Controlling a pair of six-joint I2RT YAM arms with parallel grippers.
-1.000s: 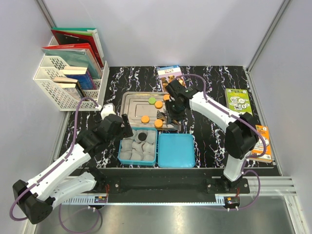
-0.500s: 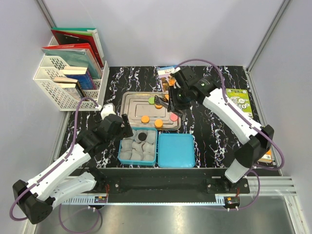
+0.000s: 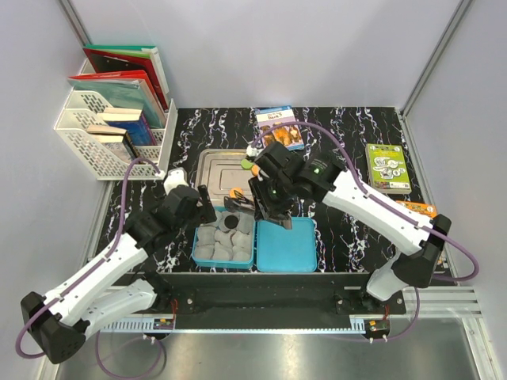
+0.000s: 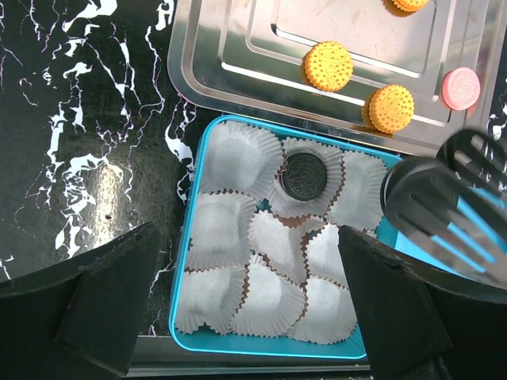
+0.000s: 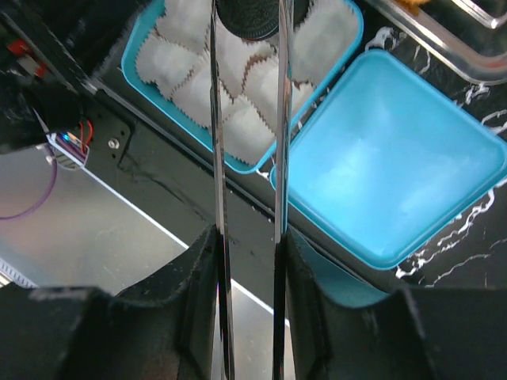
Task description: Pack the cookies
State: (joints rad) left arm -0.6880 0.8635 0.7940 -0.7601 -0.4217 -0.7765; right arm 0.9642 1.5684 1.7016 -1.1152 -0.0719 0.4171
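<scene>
Black cookie point(image 5: 247, 14) between the tongs point(image 5: 279, 158) tips, beyond right jaws.

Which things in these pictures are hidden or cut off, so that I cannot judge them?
Right wrist view: the dark round thing at the tips of the tongs is cut off by the top edge; cookie or not, unclear.
Top view: the right arm covers part of the tray, so the cookies there cannot be counted.
Left wrist view: the blurred tongs hide the right side of the box.
</scene>
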